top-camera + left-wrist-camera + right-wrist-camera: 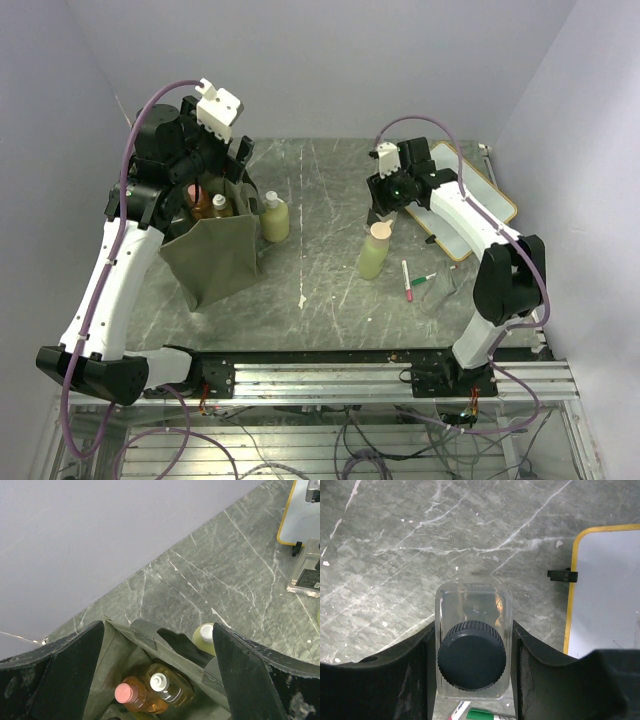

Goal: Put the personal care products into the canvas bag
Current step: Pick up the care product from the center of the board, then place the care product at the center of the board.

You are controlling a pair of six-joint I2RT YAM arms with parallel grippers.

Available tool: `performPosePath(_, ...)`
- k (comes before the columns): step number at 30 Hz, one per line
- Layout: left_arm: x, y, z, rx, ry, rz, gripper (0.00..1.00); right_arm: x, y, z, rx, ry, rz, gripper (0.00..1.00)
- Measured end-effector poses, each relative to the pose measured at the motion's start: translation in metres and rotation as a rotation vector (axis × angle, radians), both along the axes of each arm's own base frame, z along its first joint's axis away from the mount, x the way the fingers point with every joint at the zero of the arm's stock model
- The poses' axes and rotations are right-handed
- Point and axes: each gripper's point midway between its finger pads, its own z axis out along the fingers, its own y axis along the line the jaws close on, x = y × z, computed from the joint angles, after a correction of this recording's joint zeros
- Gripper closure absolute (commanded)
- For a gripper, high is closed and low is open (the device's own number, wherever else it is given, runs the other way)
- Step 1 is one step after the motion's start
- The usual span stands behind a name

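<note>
Two grippers are in view; each one is described first, then what lies around it.

1. Right gripper. The fingers stand one on each side of the clear bottle and lie against its flat side walls, so the jaws are closed on it. The bottle is upright on the table, with its black screw cap uppermost between the fingers. How firm the grip is cannot be told. Just beyond the bottle, on its right in the wrist view, lies the yellow-edged whiteboard, flat on the table. From overhead, a light green bottle with a beige cap stands just on the near side of this gripper. A red marker and a green marker lie near that bottle, toward the arm bases.

2. Left gripper. The jaws are fully spread and hold nothing. The gripper hangs directly over the open mouth of the canvas bag. The bag stands upright on the left part of the table. Inside it, an orange bottle with a pink cap and an amber bottle with a white cap are visible side by side. A yellow-green bottle with a white cap stands outside the bag, close against its right wall. The bag and the clear bottle are well apart.
</note>
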Motion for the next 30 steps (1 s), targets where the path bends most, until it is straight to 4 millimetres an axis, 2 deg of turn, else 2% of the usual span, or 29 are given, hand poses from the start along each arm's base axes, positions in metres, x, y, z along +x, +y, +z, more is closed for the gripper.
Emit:
performPosePath(4, 0.001, 0.003, 0.000, 0.005, -0.002, 0.018, 0.00, 0.001, 0.008, 0.002, -0.008, 0.008, 0.010, 0.77)
performPosePath(8, 0.003, 0.008, 0.000, 0.021, -0.008, 0.043, 0.00, -0.006, 0.028, 0.008, -0.009, 0.010, 0.046, 0.84)
performPosePath(14, 0.004, 0.015, 0.002, 0.034, -0.021, 0.080, 0.01, -0.012, 0.074, 0.040, 0.032, -0.046, 0.118, 0.90)
performPosePath(18, 0.000, 0.019, 0.004, 0.038, -0.036, 0.091, 0.01, -0.022, 0.101, 0.052, 0.056, -0.064, 0.154, 0.91)
performPosePath(25, -0.002, 0.022, 0.009, 0.046, -0.056, 0.100, 0.00, -0.053, 0.130, 0.037, 0.055, -0.013, 0.180, 0.92)
performPosePath(30, -0.002, 0.022, 0.008, 0.048, -0.055, 0.096, 0.00, -0.073, 0.138, 0.018, 0.032, 0.015, 0.178, 0.92)
